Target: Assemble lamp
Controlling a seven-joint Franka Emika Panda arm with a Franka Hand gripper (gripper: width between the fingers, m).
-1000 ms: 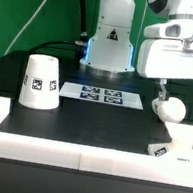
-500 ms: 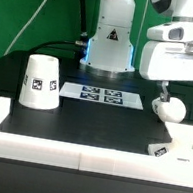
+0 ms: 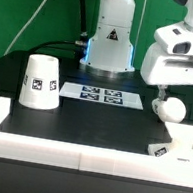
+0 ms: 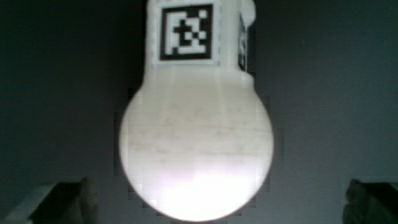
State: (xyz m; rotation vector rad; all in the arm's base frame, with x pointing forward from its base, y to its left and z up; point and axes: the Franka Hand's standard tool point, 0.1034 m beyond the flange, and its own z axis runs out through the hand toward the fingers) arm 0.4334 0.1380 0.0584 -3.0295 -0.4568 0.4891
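Note:
The round white bulb (image 3: 167, 108) lies on the black table at the exterior view's right, with its tagged neck pointing away from the gripper in the wrist view (image 4: 196, 130). My gripper (image 3: 164, 93) hangs just above it, open, with one fingertip (image 4: 63, 202) on each side of the bulb, apart from it. The cup-like shade (image 3: 39, 80) stands mouth down at the exterior view's left. The low square base (image 3: 178, 141) sits at the front right, its tag facing forward.
The marker board (image 3: 103, 95) lies flat in the middle of the table in front of the arm's pedestal (image 3: 109, 51). A low white wall (image 3: 74, 159) runs along the table's front and sides.
The hand has turned in place above the bulb. The bulb, shade and base have not moved.

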